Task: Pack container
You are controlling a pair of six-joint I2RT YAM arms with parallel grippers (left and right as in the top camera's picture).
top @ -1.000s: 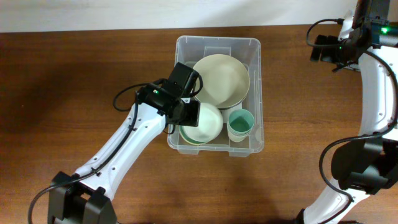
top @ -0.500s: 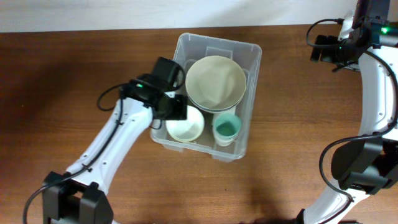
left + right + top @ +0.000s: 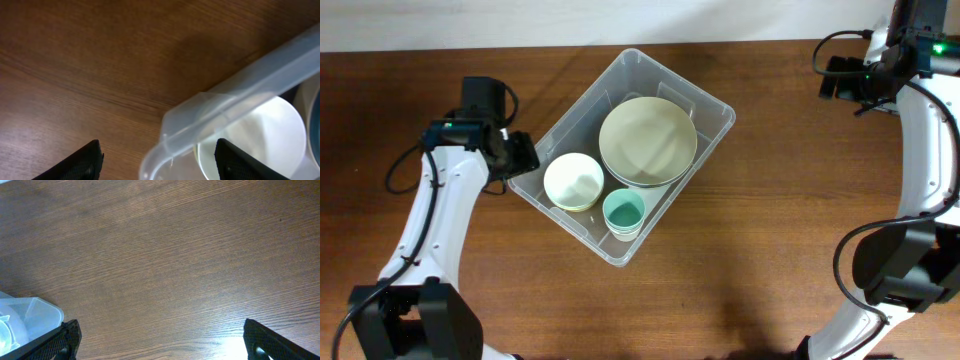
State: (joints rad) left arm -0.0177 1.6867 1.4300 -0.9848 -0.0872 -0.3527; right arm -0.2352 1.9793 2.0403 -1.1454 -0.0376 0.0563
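Observation:
The container (image 3: 682, 80), a clear plastic tub, lies turned diagonally at the table's middle. It holds a large cream bowl (image 3: 647, 140), a small white bowl (image 3: 572, 181) and a teal cup (image 3: 623, 212). My left gripper (image 3: 523, 155) is open at the tub's left corner. In the left wrist view the tub's rounded corner rim (image 3: 240, 85) and the small bowl (image 3: 272, 135) lie between and ahead of the spread fingers (image 3: 160, 160). My right gripper (image 3: 835, 78) is open and empty, high at the far right, over bare wood (image 3: 162, 340).
The brown wooden table (image 3: 800, 220) surrounds the tub. Its white back edge (image 3: 520, 25) runs along the top. One tub corner shows at the lower left of the right wrist view (image 3: 30, 315). The right arm's elbow is at the right edge (image 3: 910, 270).
The left arm has swung left, away from inside the tub. The tub slid left and turned, its near end now pointing to the lower left. The right arm has not moved.

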